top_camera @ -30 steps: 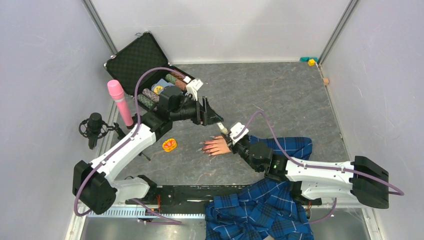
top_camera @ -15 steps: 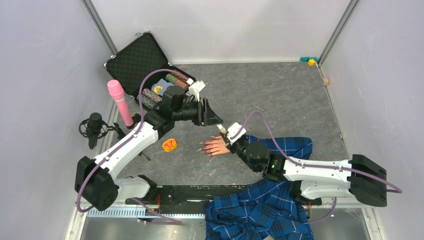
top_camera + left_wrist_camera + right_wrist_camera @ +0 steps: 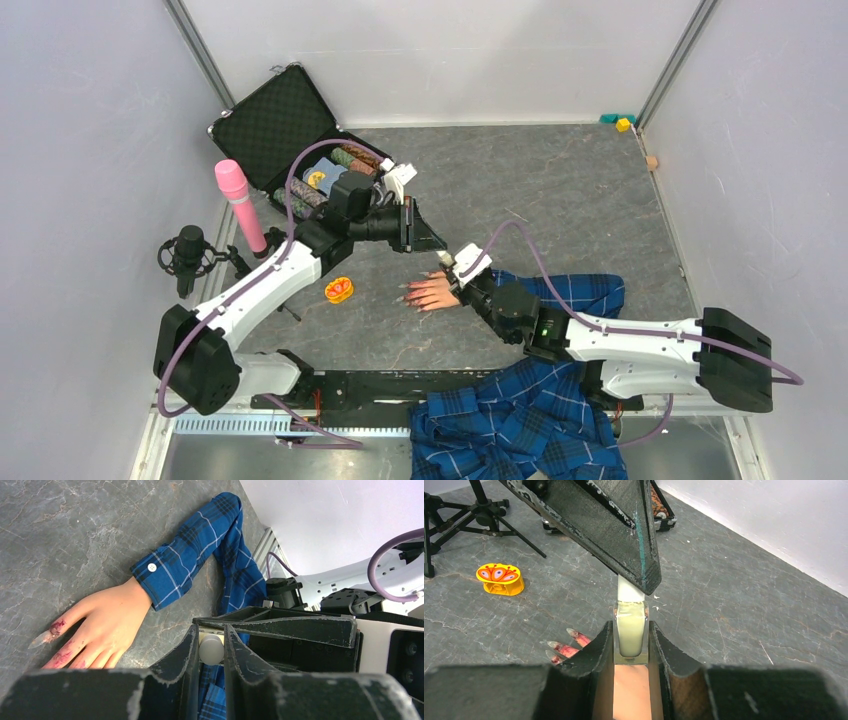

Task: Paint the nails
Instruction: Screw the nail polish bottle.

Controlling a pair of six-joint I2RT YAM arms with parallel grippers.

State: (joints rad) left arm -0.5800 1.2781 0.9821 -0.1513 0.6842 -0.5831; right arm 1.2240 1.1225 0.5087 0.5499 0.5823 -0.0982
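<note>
— What is held in the containers?

— A pale, milky liquid is seen in the small clear bottle (image 3: 630,630). The bottle's body is pinched by the right gripper (image 3: 630,642) just over the mannequin hand (image 3: 107,625), and its white cap (image 3: 211,649) is clamped by the left gripper (image 3: 210,635). Patterned rolls (image 3: 340,156) and a blue card (image 3: 317,177) are laid in the open black case (image 3: 270,115) at the far left of the worktop (image 3: 560,190).

— What is given by one view alone?

— The liquid is shown only from the right wrist. The pale nails of the reddish, smeared fingers (image 3: 42,639) are seen resting on the worktop, and the buttoned cuff of the plaid sleeve (image 3: 190,555) is shown only from the left wrist. The whole case is shown only from above.
</note>
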